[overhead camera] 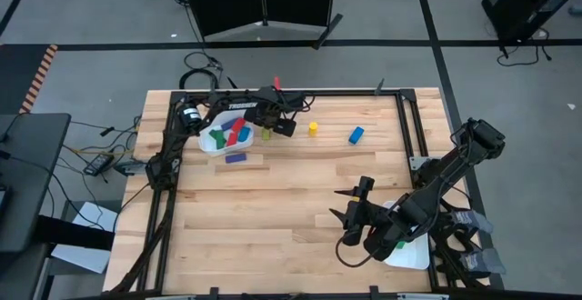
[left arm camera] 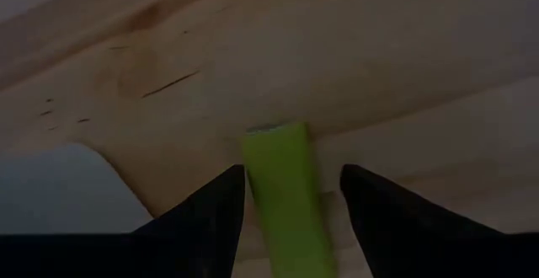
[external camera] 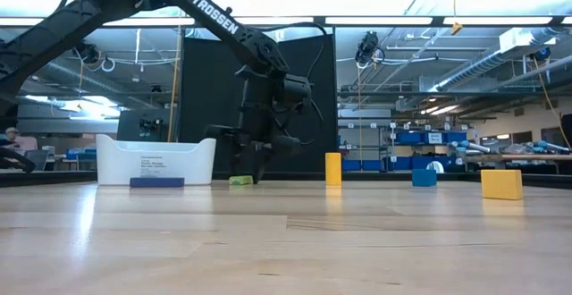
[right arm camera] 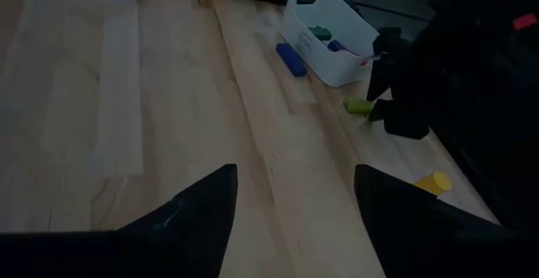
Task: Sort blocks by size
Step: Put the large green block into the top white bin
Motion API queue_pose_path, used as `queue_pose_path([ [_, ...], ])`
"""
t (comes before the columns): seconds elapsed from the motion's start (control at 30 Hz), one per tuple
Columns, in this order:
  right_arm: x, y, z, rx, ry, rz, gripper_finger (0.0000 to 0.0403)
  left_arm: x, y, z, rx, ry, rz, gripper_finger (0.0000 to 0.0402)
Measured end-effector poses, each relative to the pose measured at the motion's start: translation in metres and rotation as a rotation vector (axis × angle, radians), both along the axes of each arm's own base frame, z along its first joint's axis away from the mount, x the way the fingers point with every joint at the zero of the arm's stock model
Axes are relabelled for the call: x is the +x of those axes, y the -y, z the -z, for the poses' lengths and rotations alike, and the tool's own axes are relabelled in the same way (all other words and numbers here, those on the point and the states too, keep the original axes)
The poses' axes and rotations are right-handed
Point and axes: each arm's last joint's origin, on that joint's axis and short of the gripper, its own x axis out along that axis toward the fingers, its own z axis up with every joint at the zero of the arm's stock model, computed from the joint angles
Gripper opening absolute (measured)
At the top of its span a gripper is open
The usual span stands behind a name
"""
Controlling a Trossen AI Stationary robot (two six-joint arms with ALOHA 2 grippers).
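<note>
Between open left fingers (left arm camera: 210, 219), elongated lime-green block (left arm camera: 285, 189).

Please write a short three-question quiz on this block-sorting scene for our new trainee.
1. True or false: the left gripper is open around the lime-green elongated block.
2. Which lies on the wooden table just outside the white plastic tray: (a) a red cube, (b) a dark blue flat bar, (c) a yellow cube?
3. Where is the right gripper?

Key: 1 true. 2 b. 3 Open, above a yellow block at the table's near right.
</note>
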Motion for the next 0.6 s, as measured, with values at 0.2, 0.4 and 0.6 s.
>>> queue_pose_path([
  [0.2, 0.000, 0.000, 0.000, -0.003, 0.001, -0.004, 0.0254, 0.005, 0.002, 0.006, -0.014, 0.017, 0.063, 0.0194],
  [0.4, 0.001, -0.001, -0.001, -0.005, 0.004, -0.010, 0.0247, 0.007, 0.002, 0.004, -0.024, 0.010, 0.154, 0.0092],
  [0.6, 0.003, -0.002, -0.002, -0.009, 0.013, -0.022, 0.0245, 0.013, 0.008, -0.002, 0.010, -0.026, 0.248, 0.0094],
])
